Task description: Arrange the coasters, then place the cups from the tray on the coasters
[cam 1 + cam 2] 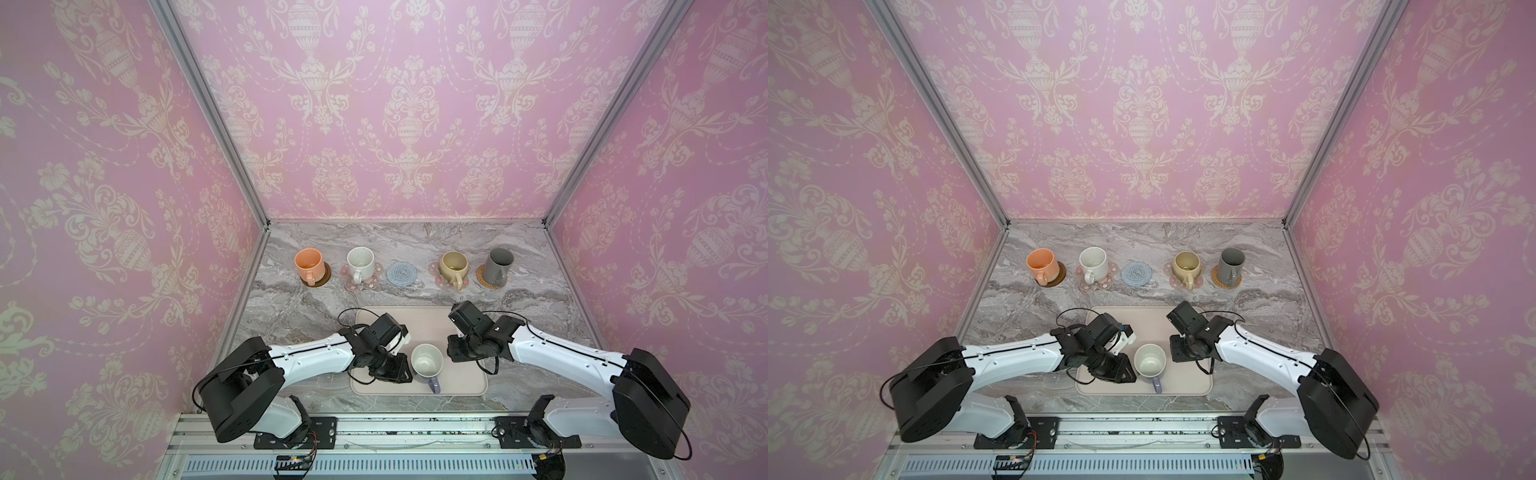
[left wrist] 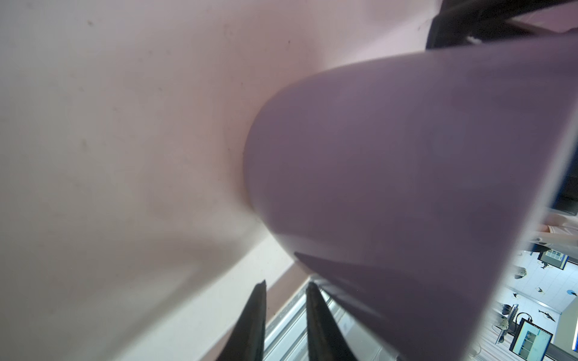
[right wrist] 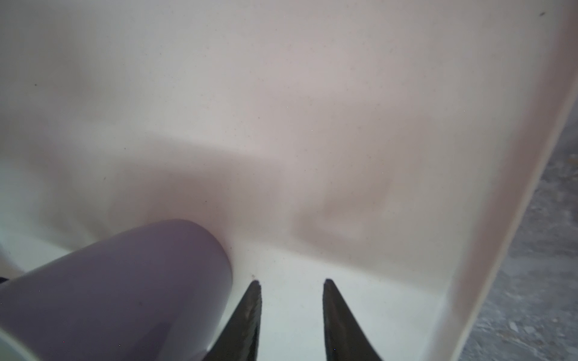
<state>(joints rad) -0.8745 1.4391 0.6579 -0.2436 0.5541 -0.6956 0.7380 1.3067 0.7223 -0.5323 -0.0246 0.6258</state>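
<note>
Two white-and-black robot arms reached in over a cream tray (image 1: 419,322) on a grey marble table (image 1: 291,307). The lavender mug (image 1: 427,360) stood upright on the tray between them, handle toward the near edge. In both top views the wrist housings hid the fingers of both grippers. The left wrist view showed the left gripper (image 2: 286,284) with a narrow, empty gap between its dark fingertips. The mug's blurred wall lay just beside them, and whether it touched a finger could not be made out. The right wrist view showed the right gripper (image 3: 291,282) parted slightly wider, empty, over bare tray floor, with the mug cut off at the frame's edge.

Along the back stood:
- the orange mug (image 1: 308,264) on a dark brown coaster (image 1: 323,277)
- the white mug (image 1: 360,262) on a pink flower coaster (image 1: 374,283)
- the beige mug (image 1: 454,266) on a second pink flower coaster (image 1: 439,281)
- the grey mug (image 1: 498,266) on a rattan coaster (image 1: 487,283)

Each mug covered most of its coaster. The blue crocheted coaster (image 1: 402,273) lay bare mid-row
</note>
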